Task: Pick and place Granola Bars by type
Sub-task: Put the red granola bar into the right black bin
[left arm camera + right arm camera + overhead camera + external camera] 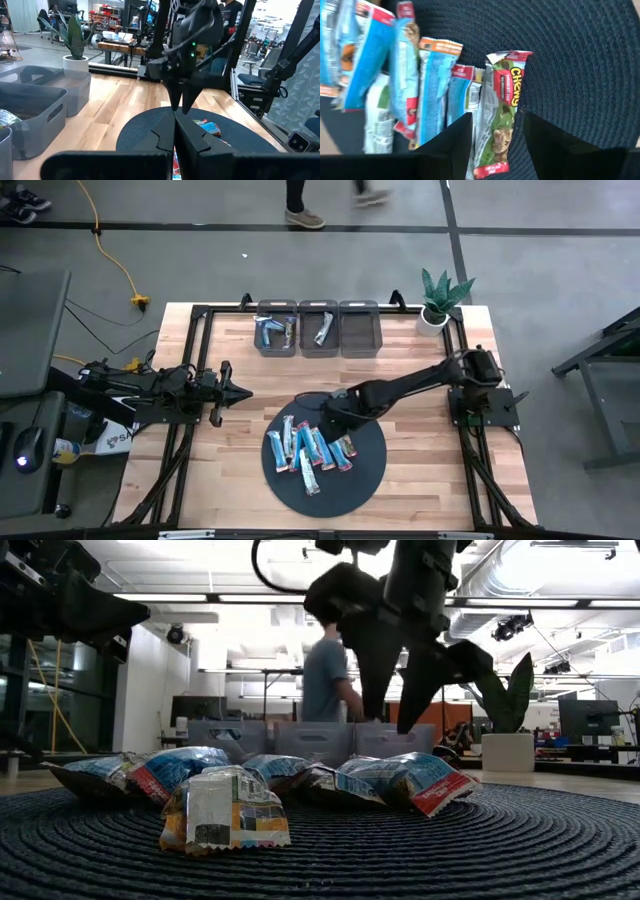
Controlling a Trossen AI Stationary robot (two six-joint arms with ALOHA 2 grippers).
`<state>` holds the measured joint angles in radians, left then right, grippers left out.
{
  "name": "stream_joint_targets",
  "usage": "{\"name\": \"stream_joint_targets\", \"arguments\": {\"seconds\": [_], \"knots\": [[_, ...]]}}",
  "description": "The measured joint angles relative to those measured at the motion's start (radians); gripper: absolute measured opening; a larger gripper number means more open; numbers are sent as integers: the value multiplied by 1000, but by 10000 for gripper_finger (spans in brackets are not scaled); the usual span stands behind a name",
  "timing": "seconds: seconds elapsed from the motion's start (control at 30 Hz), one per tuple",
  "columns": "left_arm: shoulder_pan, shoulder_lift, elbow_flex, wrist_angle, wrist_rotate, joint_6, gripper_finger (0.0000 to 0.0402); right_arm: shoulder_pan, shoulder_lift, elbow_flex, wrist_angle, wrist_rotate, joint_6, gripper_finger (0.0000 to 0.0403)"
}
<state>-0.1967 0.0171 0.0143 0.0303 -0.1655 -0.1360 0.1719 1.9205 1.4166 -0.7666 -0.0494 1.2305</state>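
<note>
Several granola bars (308,450) lie heaped on a dark round mat (362,477), mostly light blue, some with red ends. My right gripper (335,420) hangs open above the heap's far right side. In the right wrist view its fingers (456,140) stand on either side of a green and red Chewy bar (503,95) that lies flat on the mat. The low view shows the right gripper (398,715) clear above the bars (250,785). My left gripper (238,391) waits shut over the table's left part, and in its wrist view the shut gripper (175,132) points at the mat.
Three grey bins stand in a row at the far edge: the left one (277,330) and the middle one (319,328) hold bars, the right one (360,330) shows none. A potted plant (437,300) stands at the far right corner. A person walks beyond the table.
</note>
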Motion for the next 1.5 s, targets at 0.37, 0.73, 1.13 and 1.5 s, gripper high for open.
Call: {"name": "stream_joint_targets", "arguments": {"seconds": [0.37, 0.73, 1.13, 1.5], "knots": [[0, 0, 0, 0, 0, 0, 1, -4, 17, 0, 14, 73, -72, 161], [0, 0, 0, 0, 0, 0, 1, -10, 17, -4, 47, 77, -97, 189], [0, 0, 0, 0, 0, 0, 1, -10, 18, -150, 256, 42, -29, 209], [0, 0, 0, 0, 0, 0, 1, -10, 16, -219, 354, 21, -8, 208]]}}
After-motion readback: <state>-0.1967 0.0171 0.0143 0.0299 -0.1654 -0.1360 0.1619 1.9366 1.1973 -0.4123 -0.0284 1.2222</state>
